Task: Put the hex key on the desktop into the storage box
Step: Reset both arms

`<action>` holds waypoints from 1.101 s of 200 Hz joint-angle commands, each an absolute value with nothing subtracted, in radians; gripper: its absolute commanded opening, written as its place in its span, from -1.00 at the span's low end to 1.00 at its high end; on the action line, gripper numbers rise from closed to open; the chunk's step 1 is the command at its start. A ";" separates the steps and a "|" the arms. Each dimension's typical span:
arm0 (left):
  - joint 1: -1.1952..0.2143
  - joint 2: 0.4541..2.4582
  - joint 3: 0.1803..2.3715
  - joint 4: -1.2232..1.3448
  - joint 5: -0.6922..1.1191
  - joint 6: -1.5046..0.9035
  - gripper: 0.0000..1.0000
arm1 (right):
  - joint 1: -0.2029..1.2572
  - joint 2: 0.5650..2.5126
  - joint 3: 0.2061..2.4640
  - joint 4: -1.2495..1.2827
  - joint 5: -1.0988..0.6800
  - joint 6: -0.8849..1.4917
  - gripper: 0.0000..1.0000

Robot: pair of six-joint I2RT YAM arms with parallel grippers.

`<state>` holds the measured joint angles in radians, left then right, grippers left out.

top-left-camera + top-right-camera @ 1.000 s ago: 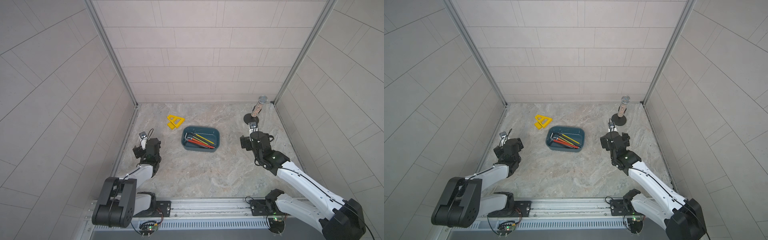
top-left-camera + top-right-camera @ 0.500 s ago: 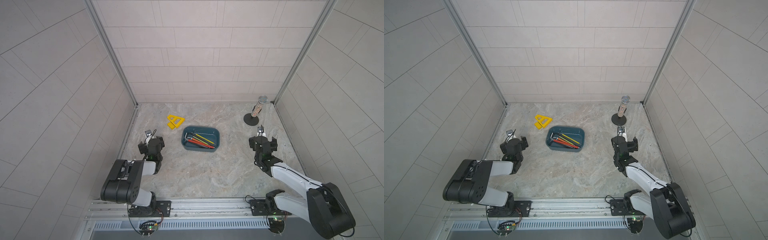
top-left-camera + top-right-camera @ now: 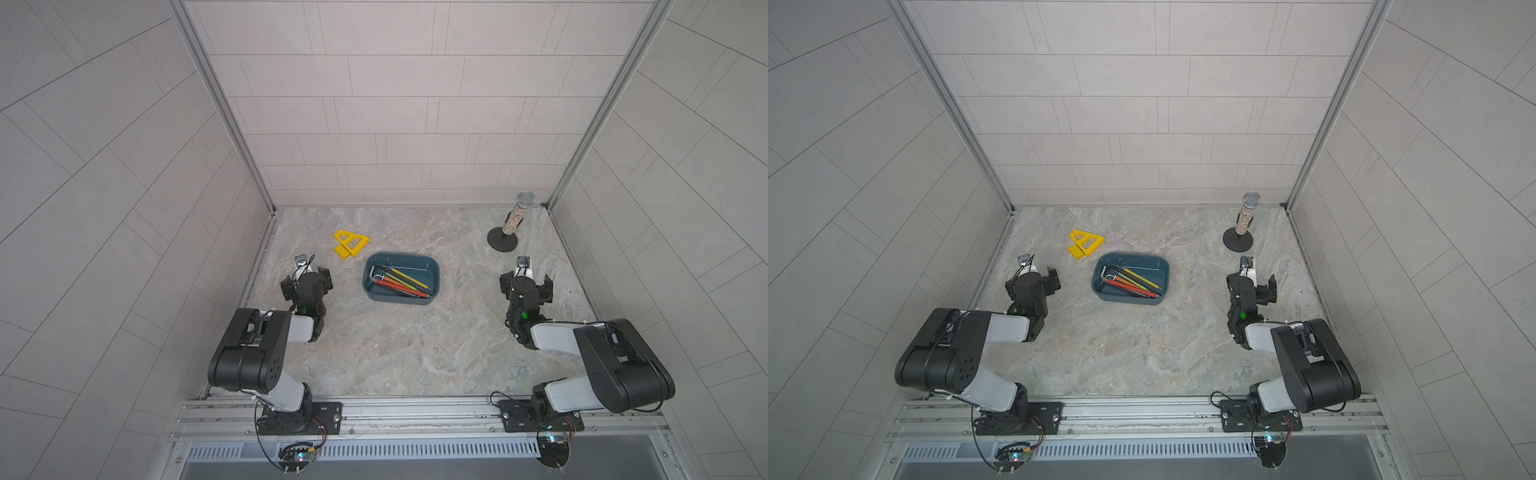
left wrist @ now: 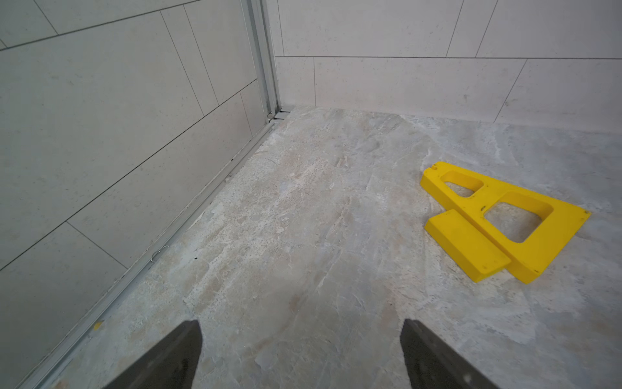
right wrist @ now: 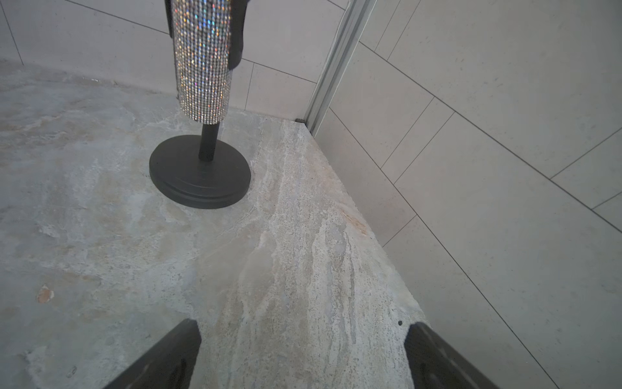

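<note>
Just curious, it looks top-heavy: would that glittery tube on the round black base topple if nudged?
Likely steady against a low nudge: the black base sits wide and flat on the desktop. Pushed high on the glittery tube, it may tip, since a thin post carries it.

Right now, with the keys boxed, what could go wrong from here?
The open right claw faces the glittery stand; a forward reach could topple it. The open left claw points near the yellow triangular piece and might shove it. The hex keys lie piled in the storage box; a knock could spill them.
</note>
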<state>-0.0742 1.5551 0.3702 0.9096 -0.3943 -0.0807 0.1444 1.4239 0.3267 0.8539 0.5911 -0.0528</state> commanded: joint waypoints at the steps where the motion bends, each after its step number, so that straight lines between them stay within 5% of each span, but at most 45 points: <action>1: -0.070 1.545 0.357 0.929 -0.374 -0.070 1.00 | 0.137 1.404 0.320 0.902 0.591 -0.054 1.00; 101: -0.070 1.562 0.381 0.909 -0.403 -0.077 1.00 | 0.131 1.297 0.149 1.091 0.472 0.036 1.00; 136: -0.069 1.563 0.379 0.913 -0.402 -0.077 1.00 | 0.053 1.633 0.163 1.416 0.303 0.085 1.00; 164: -0.069 1.563 0.379 0.913 -0.402 -0.077 1.00 | 0.054 1.534 0.305 1.013 0.298 0.088 1.00; 220: -0.070 1.560 0.377 0.916 -0.400 -0.076 1.00 | 0.030 1.591 0.230 1.238 0.294 0.109 1.00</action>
<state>-0.0742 1.5581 0.3679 0.9070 -0.3897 -0.0795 0.0334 1.5707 0.2665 1.1515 0.2760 0.0856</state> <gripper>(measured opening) 0.999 0.999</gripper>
